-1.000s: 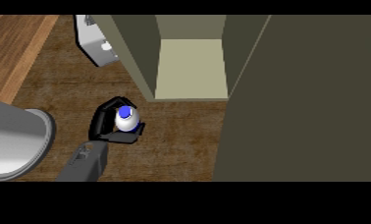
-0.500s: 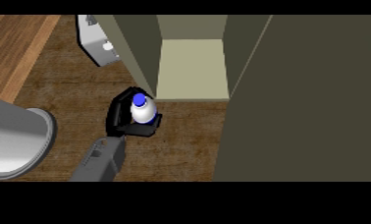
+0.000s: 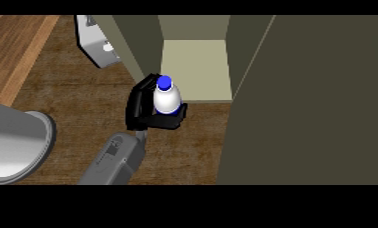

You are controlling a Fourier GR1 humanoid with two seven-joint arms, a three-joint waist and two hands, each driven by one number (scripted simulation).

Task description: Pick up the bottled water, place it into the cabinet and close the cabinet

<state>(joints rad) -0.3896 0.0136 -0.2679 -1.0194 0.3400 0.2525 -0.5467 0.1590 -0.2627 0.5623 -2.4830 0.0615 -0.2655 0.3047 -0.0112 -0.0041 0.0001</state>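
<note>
The bottled water [image 3: 166, 99] is a white bottle with a blue cap, upright in my left hand [image 3: 139, 106]. The palm lies along its left side, and the fingers curl round its lower front. Bottle and hand hover at the front lip of the open cabinet [image 3: 196, 69], at the left end of the pale shelf floor. The cap overlaps the shelf's left edge. My grey forearm [image 3: 114, 159] comes in from the lower left. The right hand does not show.
The cabinet's door [image 3: 310, 102] stands open, a large dark olive panel that fills the right side. A white wall fitting [image 3: 96, 47] sits left of the cabinet's side wall. A big grey rounded object [image 3: 22, 142] lies at the left edge on the wooden counter [image 3: 74, 97].
My left hand has carried the bottle up and to the right, from the counter's middle to the cabinet's front edge. The door has not moved.
</note>
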